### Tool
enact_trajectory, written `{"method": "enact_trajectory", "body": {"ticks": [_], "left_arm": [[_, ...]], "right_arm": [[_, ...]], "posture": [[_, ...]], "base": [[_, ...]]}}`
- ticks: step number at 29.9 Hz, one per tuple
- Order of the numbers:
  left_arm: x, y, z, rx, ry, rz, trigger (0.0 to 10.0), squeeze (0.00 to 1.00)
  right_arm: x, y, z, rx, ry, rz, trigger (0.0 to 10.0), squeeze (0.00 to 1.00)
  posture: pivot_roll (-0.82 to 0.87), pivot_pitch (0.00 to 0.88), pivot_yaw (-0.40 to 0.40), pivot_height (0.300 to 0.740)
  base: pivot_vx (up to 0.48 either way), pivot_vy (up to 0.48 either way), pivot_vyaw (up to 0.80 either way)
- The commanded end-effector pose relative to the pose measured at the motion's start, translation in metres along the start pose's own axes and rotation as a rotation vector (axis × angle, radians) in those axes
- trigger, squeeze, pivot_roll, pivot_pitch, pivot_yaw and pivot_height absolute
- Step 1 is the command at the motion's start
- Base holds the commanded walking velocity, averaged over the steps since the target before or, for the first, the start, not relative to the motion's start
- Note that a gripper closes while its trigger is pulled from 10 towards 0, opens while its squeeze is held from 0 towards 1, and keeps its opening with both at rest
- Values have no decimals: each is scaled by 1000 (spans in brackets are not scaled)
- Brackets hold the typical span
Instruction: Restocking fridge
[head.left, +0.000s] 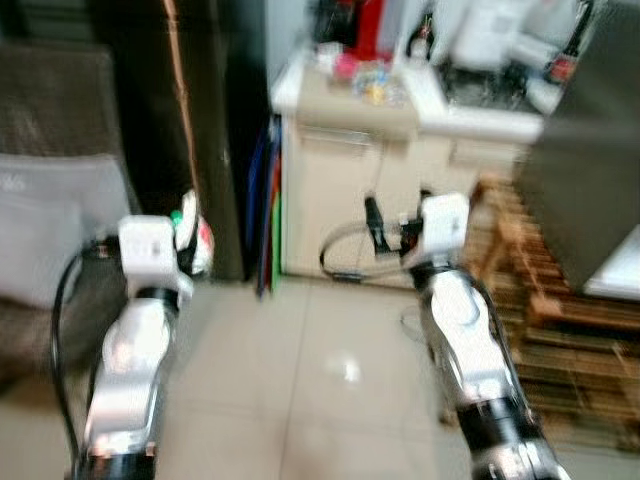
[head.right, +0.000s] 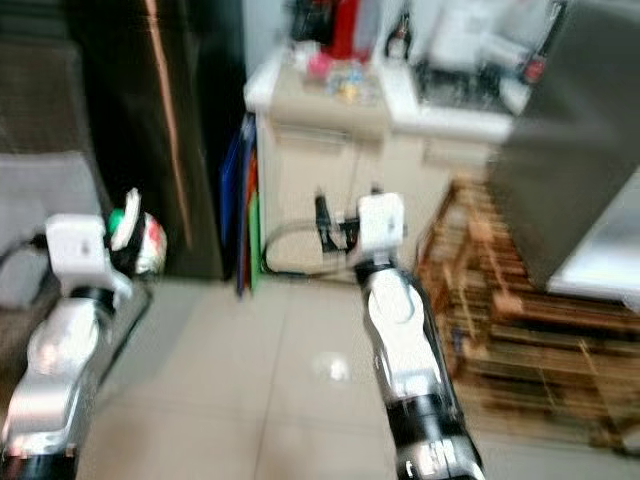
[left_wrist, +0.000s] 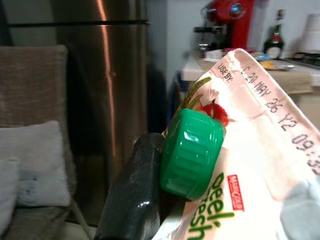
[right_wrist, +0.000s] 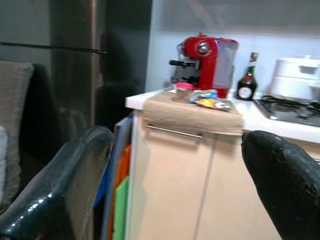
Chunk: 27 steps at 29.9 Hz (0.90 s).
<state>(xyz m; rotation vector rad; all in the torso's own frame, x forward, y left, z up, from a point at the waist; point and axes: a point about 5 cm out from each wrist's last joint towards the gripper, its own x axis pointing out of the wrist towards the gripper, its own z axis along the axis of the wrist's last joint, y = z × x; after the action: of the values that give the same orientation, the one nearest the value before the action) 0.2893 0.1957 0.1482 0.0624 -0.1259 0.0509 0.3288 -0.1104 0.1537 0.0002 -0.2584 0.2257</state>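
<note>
My left gripper (head.left: 192, 240) is shut on a white juice carton (left_wrist: 250, 150) with a green screw cap (left_wrist: 191, 153) and red and green print. It is held up at my left, in front of the tall dark steel fridge (head.left: 180, 120), whose doors are closed. My right gripper (head.left: 372, 222) is open and holds nothing; its fingers (right_wrist: 60, 185) point toward the cream kitchen cabinet (head.left: 345, 190).
The counter (right_wrist: 200, 112) carries a red coffee machine (right_wrist: 205, 60), a dark bottle (right_wrist: 246, 82) and snacks. Coloured boards (head.left: 270, 210) lean between fridge and cabinet. A wooden pallet stack (head.left: 560, 320) stands at my right, a grey cushioned chair (head.left: 50, 220) at my left. Tiled floor lies ahead.
</note>
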Motion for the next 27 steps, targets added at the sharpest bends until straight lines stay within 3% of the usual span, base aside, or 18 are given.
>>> {"method": "enact_trajectory", "body": {"ticks": [1, 8, 15, 27], "left_arm": [[0, -10, 4, -11, -27, -43, 10000, 0], [0, -17, 5, -14, -39, -101, 10000, 0], [6, -16, 1, 2, -7, -61, 10000, 0], [15, -20, 0, -13, -2, -62, 10000, 0]], "right_arm": [[-4, -11, -1, -14, 8, -30, 10000, 0], [-10, -15, -9, -21, 38, -34, 10000, 0], [-15, -20, -15, -34, 63, -41, 10000, 0], [-26, -20, -23, -37, 97, -35, 10000, 0]], "posture": [[-21, 0, -6, 740], [-27, 0, -2, 740], [-41, 0, -1, 740], [-64, 0, 8, 740]], "base": [[0, -428, 0], [0, -428, 0], [0, -428, 0], [270, -394, 0]]}}
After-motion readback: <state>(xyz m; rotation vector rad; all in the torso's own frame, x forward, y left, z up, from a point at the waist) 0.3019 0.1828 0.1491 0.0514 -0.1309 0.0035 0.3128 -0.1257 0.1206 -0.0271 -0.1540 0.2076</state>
